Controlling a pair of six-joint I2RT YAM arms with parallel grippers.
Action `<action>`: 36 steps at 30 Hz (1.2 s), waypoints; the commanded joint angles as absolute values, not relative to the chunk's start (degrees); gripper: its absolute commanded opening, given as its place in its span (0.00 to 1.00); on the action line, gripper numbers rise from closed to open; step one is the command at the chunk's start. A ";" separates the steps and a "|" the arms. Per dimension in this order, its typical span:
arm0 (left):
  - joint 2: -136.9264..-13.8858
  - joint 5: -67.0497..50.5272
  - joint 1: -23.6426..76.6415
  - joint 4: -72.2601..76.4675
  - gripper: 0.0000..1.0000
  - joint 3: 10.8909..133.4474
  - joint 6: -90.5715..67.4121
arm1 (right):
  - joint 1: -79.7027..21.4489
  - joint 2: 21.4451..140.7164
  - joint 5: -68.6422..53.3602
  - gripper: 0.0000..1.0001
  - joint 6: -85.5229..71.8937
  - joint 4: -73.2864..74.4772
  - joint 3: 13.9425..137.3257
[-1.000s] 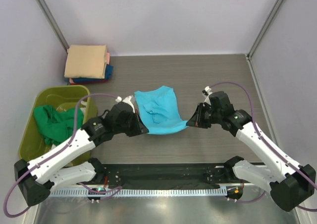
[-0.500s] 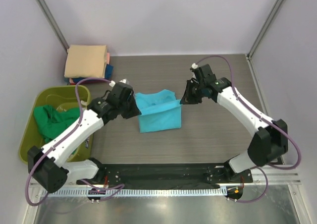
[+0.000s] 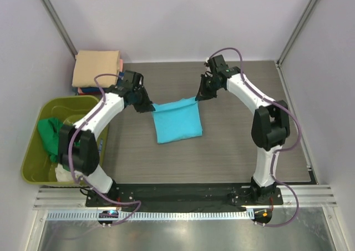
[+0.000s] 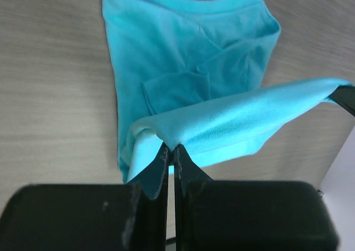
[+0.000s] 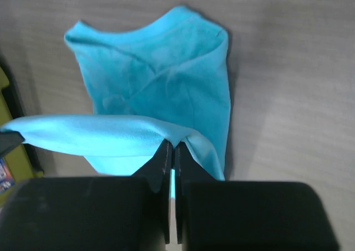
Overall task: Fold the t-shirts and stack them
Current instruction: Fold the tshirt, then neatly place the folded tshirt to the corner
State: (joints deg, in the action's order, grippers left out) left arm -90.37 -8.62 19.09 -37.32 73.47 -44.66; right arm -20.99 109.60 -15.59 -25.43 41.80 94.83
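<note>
- A turquoise t-shirt (image 3: 178, 123) is seen on the grey tabletop (image 3: 238, 145), to the right of the olive-yellow bin (image 3: 29, 154) and well apart from it.
- Most of the shirt is spread flat. One edge, roughly level with the bin's far rim, is lifted off the tabletop and stretched between the two pincers.
- The left pincer (image 3: 146, 105) is clamped on the corner of that edge nearer the bin. In the left wrist view its black fingers (image 4: 157, 170) are pressed together, with a fold of turquoise cloth pinched at their tips.
- The right pincer (image 3: 198, 95) is clamped on the corner farther from the bin. In the right wrist view its fingers (image 5: 161, 162) are likewise closed on the cloth, and the taut edge is seen running off towards the bin.
- Under the raised edge, a sleeve and the collar band of the shirt are shown folded inward in both wrist views.
- A green t-shirt (image 3: 52, 137) is crumpled inside the bin, partly covered by the left arm.
- A stack of folded t-shirts is set just beyond the bin's far end, by the back wall. A tan shirt (image 3: 97, 68) is on top, and a dark blue edge (image 3: 121, 80) and a pink edge (image 3: 120, 65) are visible beneath it.
</note>
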 commanded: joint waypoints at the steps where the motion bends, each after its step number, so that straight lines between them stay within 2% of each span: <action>1: -96.66 -13.44 15.74 -35.16 0.04 78.39 -41.66 | -18.90 116.96 -17.13 0.04 -23.73 41.39 103.25; 2: -100.86 -13.88 15.30 -34.90 0.12 81.27 -41.23 | -18.64 118.90 -17.75 0.25 -23.99 41.57 107.62; 3: -103.16 -14.50 14.86 -34.37 0.23 82.78 -40.09 | -17.76 121.27 -18.10 0.42 -24.26 42.27 110.01; 4: -105.45 -15.98 13.64 -34.45 0.38 85.06 -39.82 | -17.41 125.38 -19.85 0.65 -24.43 42.80 115.43; 6: -112.13 -16.26 12.05 -37.42 0.48 91.21 -40.42 | -16.27 129.62 -21.53 0.73 -24.87 43.33 120.91; 8: -113.99 -15.04 11.87 -38.14 0.55 93.42 -40.43 | -15.47 132.89 -23.28 0.75 -25.49 44.20 125.59; 11: -111.54 -14.32 12.13 -32.29 0.60 88.02 -39.99 | -15.12 130.53 -23.91 0.75 -24.88 43.60 121.57; 15: -105.74 -14.24 12.39 -22.08 0.66 77.12 -39.81 | -15.03 123.06 -23.55 0.75 -24.26 38.25 106.73; 19: -104.41 -14.86 12.66 -14.34 0.67 69.97 -41.22 | -14.94 115.24 -24.17 0.75 -24.70 32.61 90.05; 26: -107.66 -12.13 12.83 -3.27 0.67 64.16 -40.52 | -14.94 106.44 -24.35 0.75 -22.85 29.80 76.48; 29: -111.60 -12.74 12.83 -0.54 0.65 64.25 -40.69 | -14.85 105.12 -24.35 0.75 -22.50 29.01 73.13; 32: -114.34 -13.71 13.18 3.15 0.58 63.29 -42.10 | -14.76 104.68 -24.87 0.75 -22.50 28.22 71.02; 35: -115.31 -14.50 13.80 5.88 0.47 62.23 -42.80 | -14.68 104.24 -25.14 0.75 -22.68 27.43 69.70; 36: -115.57 -14.68 14.15 6.85 0.36 61.10 -42.98 | -14.68 104.15 -25.22 0.74 -22.76 27.33 69.52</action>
